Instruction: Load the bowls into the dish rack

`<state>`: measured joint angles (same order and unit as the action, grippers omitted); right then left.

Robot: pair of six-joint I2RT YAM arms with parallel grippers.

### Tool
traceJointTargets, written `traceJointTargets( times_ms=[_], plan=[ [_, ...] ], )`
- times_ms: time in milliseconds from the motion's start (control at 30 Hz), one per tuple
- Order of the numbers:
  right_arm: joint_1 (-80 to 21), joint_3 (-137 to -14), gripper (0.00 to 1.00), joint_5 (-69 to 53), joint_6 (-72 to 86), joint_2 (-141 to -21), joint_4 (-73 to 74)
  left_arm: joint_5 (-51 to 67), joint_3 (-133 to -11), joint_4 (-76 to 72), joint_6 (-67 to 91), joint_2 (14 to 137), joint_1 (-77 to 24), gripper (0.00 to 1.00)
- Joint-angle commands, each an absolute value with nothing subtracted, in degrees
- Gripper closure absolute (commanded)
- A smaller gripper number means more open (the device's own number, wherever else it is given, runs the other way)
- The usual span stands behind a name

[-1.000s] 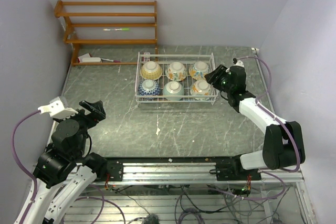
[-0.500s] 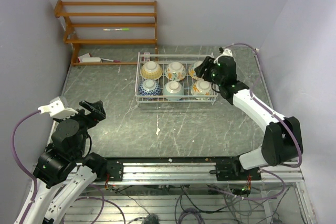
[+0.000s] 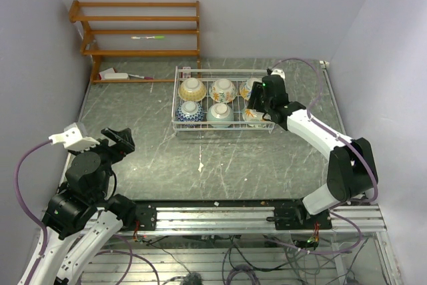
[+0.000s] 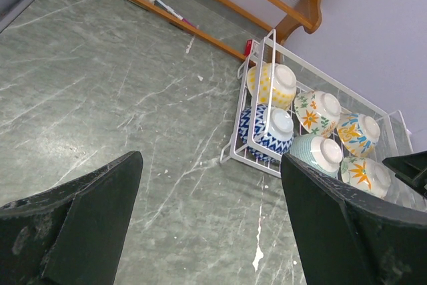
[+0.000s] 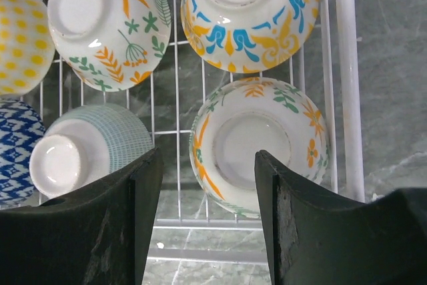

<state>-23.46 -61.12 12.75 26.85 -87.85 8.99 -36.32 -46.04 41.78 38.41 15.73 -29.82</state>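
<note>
Right claw (image 5: 208, 165): jaws spread and empty, held over the near right corner of the dish rack (image 3: 223, 128). In the right wrist view its two fingers (image 5: 143, 225) frame an upturned bowl with orange and green flowers (image 5: 257, 141), which sits in the rack's near right place. Whether the fingers touch that bowl cannot be told.

The dish rack stands on the counter (image 3: 200, 165) toward its far side and holds all six bowls, foot upward, in two rows of three. Near row, from the left:
- a blue-and-white patterned bowl (image 5: 13, 158)
- a teal gridded bowl (image 5: 87, 148)
- the flowered bowl

Far row, from the left:
- a yellow-dotted bowl (image 5: 20, 38)
- an orange-leaf bowl (image 5: 107, 21)
- a blue-and-yellow bowl (image 5: 247, 5)

Left claw (image 4: 210, 185): jaws wide apart, gripping nothing, over bare counter at the near left, well apart from the rack.
</note>
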Motion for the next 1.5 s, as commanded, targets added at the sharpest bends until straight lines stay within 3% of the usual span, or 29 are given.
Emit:
traceJointTargets(
  times_ms=[0, 300, 600, 967, 1033, 1067, 1100, 1467],
  plan=[
    [-23.75, -60.65, 0.43, 14.26, 25.49, -88.26, 9.85, -35.62, -45.79, 39.5, 38.58, 16.93, -29.71, 0.05],
    [-23.83, -59.67, 0.43, 12.08, 25.65, -90.75, 7.99, -34.87, -46.05, 39.54, 38.15, 18.8, -29.65, 0.05],
    [-24.06, -57.99, 0.42, 1.42, 22.02, -90.31, 1.08, -34.71, -45.68, 39.44, 38.41, 18.74, -29.69, 0.04],
    [-27.07, -59.18, 0.4, 7.73, 21.32, -79.85, 6.11, -34.89, -45.84, 39.75, 38.41, 18.94, -29.71, 0.05],
    [-27.24, -59.59, 0.27, 7.3, 21.49, -77.41, 7.45, -34.7, -45.77, 39.64, 38.34, 19.19, -29.66, 0.05],
    [-27.31, -59.97, 0.08, 6.92, 21.52, -76.56, 8.29, -34.6, -45.83, 39.7, 38.35, 19.36, -29.68, 0.05],
    [-27.41, -60.7, 0.01, 6.49, 21.51, -75.99, 9.66, -34.56, -45.84, 39.79, 38.4, 19.46, -29.7, 0.05],
    [-29.66, -62.38, 0.0, 6.37, 18.92, -69.75, 18.99, -33.89, -45.95, 39.43, 37.68, 21.0, -29.67, 0.05]
  ],
)
